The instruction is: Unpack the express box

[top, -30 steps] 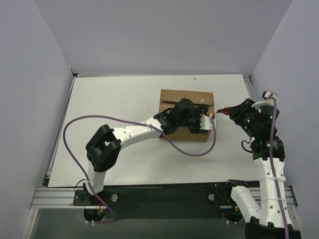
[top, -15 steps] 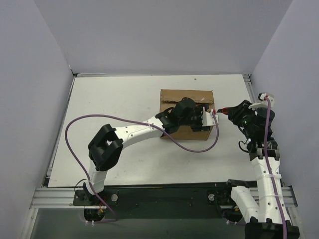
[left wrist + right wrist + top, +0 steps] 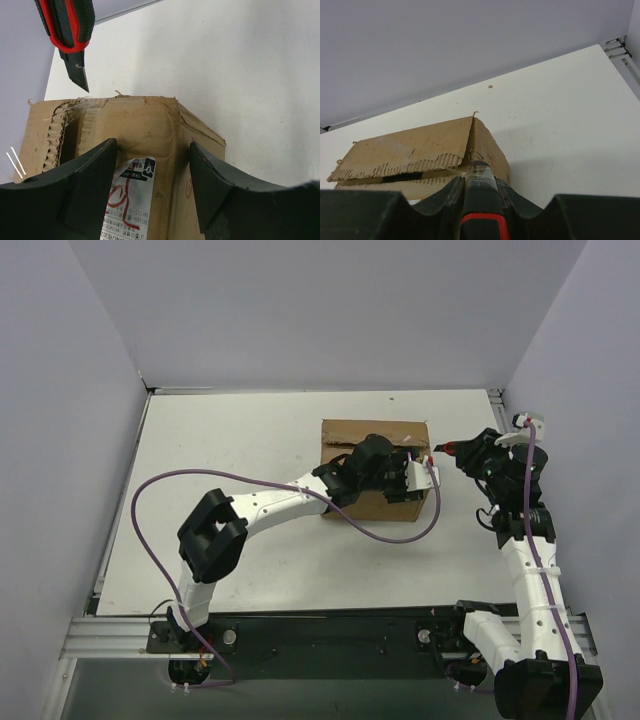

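The express box is brown cardboard and lies mid-table. A white label shows on the face under my left gripper. That gripper is open, its black fingers pressed onto the box face, which is wider than their gap. My right gripper is shut on a red-and-black utility knife. In the left wrist view the knife points its blade down just above the box's torn far edge. Seen from the right wrist, the knife tips toward the flap seam of the box at its corner.
White tabletop surrounds the box, with grey walls on three sides. A purple cable from the left arm loops over the table in front of the box. A metal rail runs along the right edge.
The right arm has swung away from the bases, carrying the knife tip further back along the box's right end. The left gripper has stayed on the box, its jaws narrowing slightly.
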You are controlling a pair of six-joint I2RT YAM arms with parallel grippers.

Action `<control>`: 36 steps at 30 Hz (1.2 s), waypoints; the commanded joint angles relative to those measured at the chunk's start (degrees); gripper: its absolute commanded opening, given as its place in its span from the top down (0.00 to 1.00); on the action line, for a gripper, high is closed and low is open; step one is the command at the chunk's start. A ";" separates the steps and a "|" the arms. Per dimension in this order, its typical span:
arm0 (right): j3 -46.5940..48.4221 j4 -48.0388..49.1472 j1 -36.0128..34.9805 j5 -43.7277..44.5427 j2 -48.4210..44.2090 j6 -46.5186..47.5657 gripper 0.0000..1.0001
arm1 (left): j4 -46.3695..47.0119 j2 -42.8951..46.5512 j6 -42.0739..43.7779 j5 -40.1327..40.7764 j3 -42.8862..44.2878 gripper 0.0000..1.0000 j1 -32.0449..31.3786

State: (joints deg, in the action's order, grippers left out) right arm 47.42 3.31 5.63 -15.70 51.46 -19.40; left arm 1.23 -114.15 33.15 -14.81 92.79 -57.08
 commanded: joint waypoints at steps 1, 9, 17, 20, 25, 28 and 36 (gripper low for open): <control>1.01 6.71 0.09 -1.52 0.57 0.59 1.00 | -0.62 -0.81 -1.59 -0.66 2.66 0.32 -0.14; 0.57 6.27 -0.18 -2.57 0.92 0.50 1.00 | -0.62 -1.34 -2.21 -0.75 2.92 0.32 -0.14; -0.05 3.55 -0.79 -2.58 0.83 1.99 1.00 | -0.44 -1.87 -2.38 -0.84 3.36 0.32 -0.14; -0.13 1.44 -1.41 -2.66 0.22 2.61 1.00 | -0.27 -2.22 -2.82 -0.14 3.62 0.32 -0.14; -0.57 -2.51 -2.20 -2.93 -2.15 3.66 1.00 | 0.70 -2.83 -4.14 1.18 3.80 0.33 -0.14; -0.49 -5.50 -2.55 -3.02 -3.38 3.32 1.00 | 0.96 -3.45 -5.72 2.41 4.41 0.35 -0.05; 0.13 -12.53 -4.92 -0.56 -6.37 3.67 1.00 | 0.96 -5.38 -9.50 4.70 6.26 0.45 0.57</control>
State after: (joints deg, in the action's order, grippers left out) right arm 47.24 -1.87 2.44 -13.74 47.59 -15.42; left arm 1.13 -116.84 26.76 -14.28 96.53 -57.67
